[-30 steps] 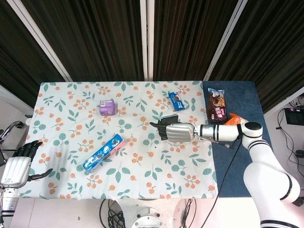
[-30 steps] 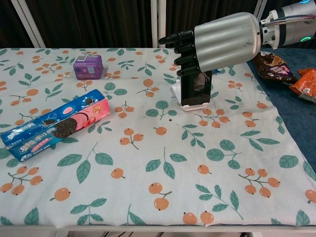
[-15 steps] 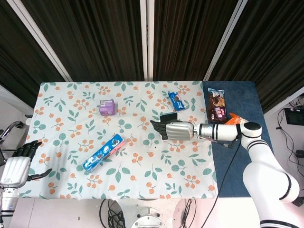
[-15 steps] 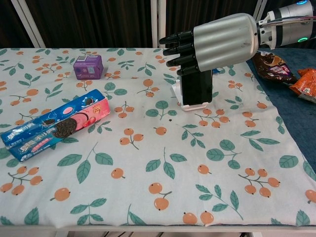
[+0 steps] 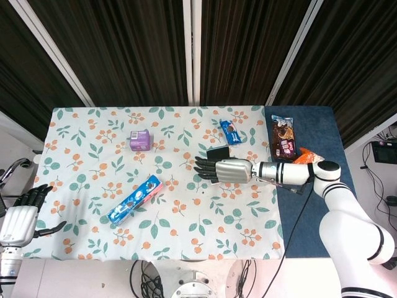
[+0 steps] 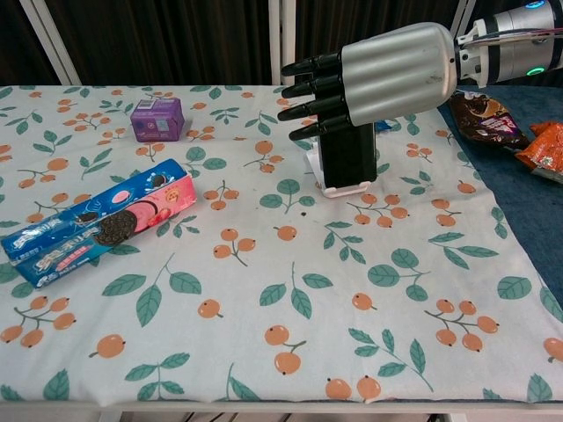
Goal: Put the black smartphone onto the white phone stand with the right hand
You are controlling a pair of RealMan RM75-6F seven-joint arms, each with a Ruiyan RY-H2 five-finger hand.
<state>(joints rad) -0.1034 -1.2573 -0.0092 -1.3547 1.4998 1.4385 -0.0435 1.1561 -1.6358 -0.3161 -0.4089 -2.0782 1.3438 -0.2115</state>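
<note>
The table [image 5: 74, 245] is covered with a white cloth printed with green leaves and orange berries; a dark blue strip [image 5: 310, 205] runs along its right side.

The right hand [image 6: 387, 75] extends from the right above the middle of the cloth. Its fingers [image 6: 308, 83] are straight and spread, pointing left, and hold nothing. The hand passes in front of the upper part of the phone; whether it touches the phone cannot be told.

The left hand [image 5: 22, 217] hangs off the near left corner of the table, fingers apart, holding nothing.

The blue and pink cookie pack [image 6: 97, 220] lies flat on the near left part of the cloth.

The black smartphone [image 6: 347, 158] stands upright, leaning back, in the white phone stand [image 6: 339, 186] at the middle right of the cloth. Its lower edge sits in the stand's front lip.

A dark brown snack packet [image 6: 482, 114] lies on the blue strip at the far right, with an orange packet [image 6: 545, 145] just beside it.

A purple box [image 6: 157, 119] stands on the far left part of the cloth.

A small blue packet [image 5: 230, 131] lies beyond the stand.
</note>
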